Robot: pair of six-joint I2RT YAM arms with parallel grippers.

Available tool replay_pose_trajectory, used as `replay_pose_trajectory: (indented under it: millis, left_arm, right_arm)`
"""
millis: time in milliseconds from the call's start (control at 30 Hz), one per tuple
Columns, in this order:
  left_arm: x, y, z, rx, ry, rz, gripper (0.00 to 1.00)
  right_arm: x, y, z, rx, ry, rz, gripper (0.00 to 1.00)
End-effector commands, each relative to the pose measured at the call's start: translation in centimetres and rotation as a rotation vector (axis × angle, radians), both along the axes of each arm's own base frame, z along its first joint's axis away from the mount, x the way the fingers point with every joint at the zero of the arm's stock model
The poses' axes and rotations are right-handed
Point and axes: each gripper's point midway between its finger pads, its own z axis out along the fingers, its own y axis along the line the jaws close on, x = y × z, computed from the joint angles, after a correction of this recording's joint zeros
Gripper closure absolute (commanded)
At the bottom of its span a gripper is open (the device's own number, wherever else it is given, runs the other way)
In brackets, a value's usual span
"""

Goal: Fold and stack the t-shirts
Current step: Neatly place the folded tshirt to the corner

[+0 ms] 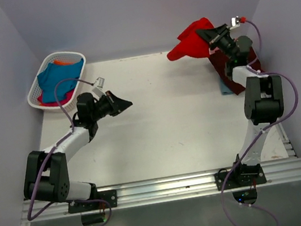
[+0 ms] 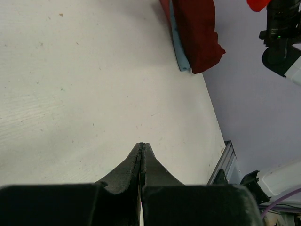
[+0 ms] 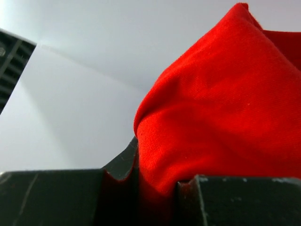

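The bright red t-shirt (image 1: 189, 41), soft plain cloth bunched into rounded, smooth folds, is pinched in the right end effector (image 1: 207, 34), whose matte black fingers are clamped on a gathered edge of it. The shirt is held up at the far right corner of the white, faintly speckled tabletop (image 1: 163, 122). Just beneath that arm a dark maroon t-shirt (image 1: 221, 68) lies folded flat on a pale blue t-shirt (image 1: 227, 90), of which only a thin edge shows.

The left end effector (image 1: 129, 102) is closed on nothing, its tapered black fingers pressed together into a wedge above bare tabletop at centre left, well apart from the stack.

At the far left sits an oval white plastic lattice basket (image 1: 36, 95). In it a crumpled teal blue t-shirt (image 1: 59, 78) lies on top, an orange t-shirt (image 1: 63, 62) peeks out at the far rim, and a pinkish strip, probably another shirt, shows at the near rim.
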Motion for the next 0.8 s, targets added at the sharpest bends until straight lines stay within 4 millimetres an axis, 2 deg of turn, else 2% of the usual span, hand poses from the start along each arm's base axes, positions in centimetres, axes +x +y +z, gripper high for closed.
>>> replay_pose_trajectory:
  millis: [0, 67, 100, 167, 267, 300, 333, 400, 533, 600, 700, 767]
  left_arm:
    - [-0.9, -0.2, 0.7, -0.008, -0.039, -0.035, 1.0]
    - [-1.4, -0.1, -0.1, 0.0, -0.021, -0.038, 1.0]
    - [-1.5, 0.0, -0.3, 0.003, -0.018, -0.038, 1.0]
    - [-1.8, 0.0, -0.8, 0.005, -0.01, -0.042, 1.0]
    - [-2.0, 0.0, -1.3, 0.006, 0.001, -0.045, 1.0]
    - [-2.1, 0.0, -1.5, 0.007, 0.006, -0.048, 1.0]
    - [-2.1, -0.1, -1.6, 0.006, 0.009, -0.052, 1.0]
    - [-2.1, -0.1, -1.6, 0.005, 0.009, -0.052, 1.0]
    - [-1.9, -0.1, -1.7, 0.008, 0.01, -0.05, 1.0]
    - [-1.8, -0.1, -1.6, 0.012, 0.01, -0.053, 1.0]
    - [-1.6, -0.1, -1.9, 0.017, 0.014, -0.049, 1.0]
    - [-1.5, -0.1, -2.4, 0.018, 0.025, -0.049, 1.0]
  right_arm:
    - [1.0, -5.2, 4.6, -0.039, -0.067, -0.172, 1.0]
    - [1.0, -8.0, 5.4, -0.079, -0.082, -0.256, 1.0]
    - [1.5, -9.2, 4.8, -0.084, -0.045, -0.302, 1.0]
    - [1.7, -11.6, 4.7, -0.131, -0.045, -0.375, 1.0]
    - [2.4, -14.2, 4.7, -0.164, -0.036, -0.445, 1.0]
    - [3.1, -14.8, 3.7, -0.169, -0.008, -0.453, 1.0]
    - [3.4, -15.4, 4.5, -0.175, -0.031, -0.466, 1.0]
    - [4.1, -16.8, 3.9, -0.174, -0.019, -0.501, 1.0]
    - [5.2, -19.5, 4.3, -0.18, -0.034, -0.601, 1.0]
    - [5.5, -20.1, 4.6, -0.185, -0.051, -0.621, 1.0]
    - [6.2, -20.8, 3.4, -0.18, -0.042, -0.648, 1.0]
    - [6.6, -21.4, 1.8, -0.165, -0.019, -0.67, 1.0]
